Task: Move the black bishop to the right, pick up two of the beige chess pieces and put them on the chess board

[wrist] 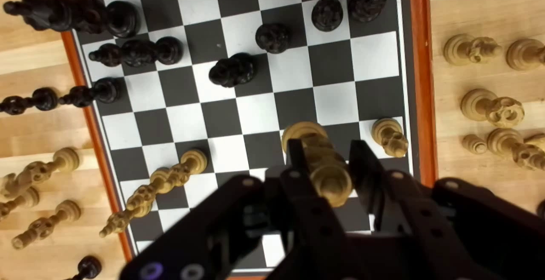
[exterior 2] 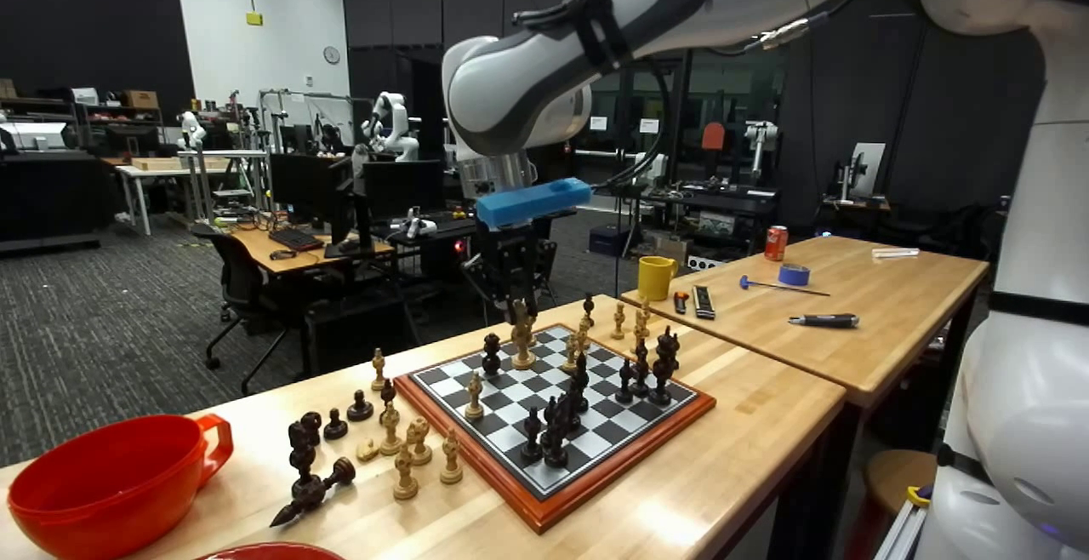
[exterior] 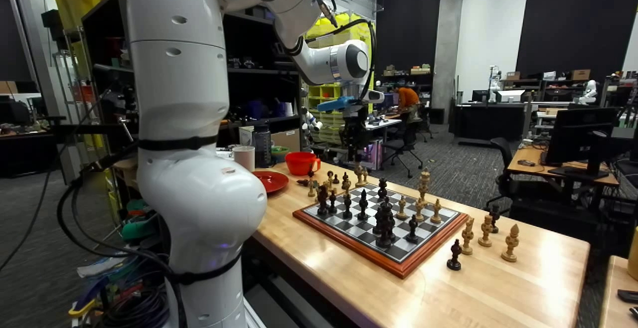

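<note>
Black wall panels (exterior: 578, 19) rise over grey carpet (exterior: 443, 173); in both exterior views the pale, glossy wooden tabletop (exterior: 473, 293) carries the red-brown-edged chess board (wrist: 257, 112). Above its squares the gripper (exterior 2: 520, 305) is closed around a tall beige chess piece (exterior 2: 522, 343).

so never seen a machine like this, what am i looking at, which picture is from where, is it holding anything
It's a white robot arm with a black two-fingered gripper. Two pictures come from cameras outside the robot; the third, from a wrist camera, looks down past the gripper. On the wooden table lies a chess board, with dark pieces and beige pieces on and beside it, plus a red cup and a red plate. The jaws stand either side of one tall beige piece; I can't tell whether they're squeezing it.
</note>
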`<state>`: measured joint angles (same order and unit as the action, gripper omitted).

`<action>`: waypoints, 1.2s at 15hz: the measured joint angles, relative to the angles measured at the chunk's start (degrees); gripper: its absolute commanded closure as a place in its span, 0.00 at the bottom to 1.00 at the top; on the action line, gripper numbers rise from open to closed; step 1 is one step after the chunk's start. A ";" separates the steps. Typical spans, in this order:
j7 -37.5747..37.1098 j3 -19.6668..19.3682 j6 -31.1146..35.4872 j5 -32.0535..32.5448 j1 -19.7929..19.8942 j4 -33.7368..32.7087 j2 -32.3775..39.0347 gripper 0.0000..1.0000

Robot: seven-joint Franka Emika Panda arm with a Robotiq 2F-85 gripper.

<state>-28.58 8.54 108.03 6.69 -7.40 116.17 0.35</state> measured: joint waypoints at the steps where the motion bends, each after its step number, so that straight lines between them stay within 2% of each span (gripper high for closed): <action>1: 0.03 -0.24 0.11 -0.86 0.01 0.16 0.58 0.92; 10: 0.30 -2.91 3.98 -6.57 0.60 0.26 5.33 0.92; 11: 0.37 -3.12 4.46 -6.98 0.69 0.26 5.71 0.87; 12: 0.45 -3.25 4.88 -7.27 0.77 0.26 6.06 0.45; 14: 0.58 -3.52 5.68 -7.72 0.79 0.26 6.66 0.40; 18: 1.22 -3.52 6.78 -8.06 0.69 0.04 6.93 0.15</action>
<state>-27.36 5.02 114.81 -1.37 -6.71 116.21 7.28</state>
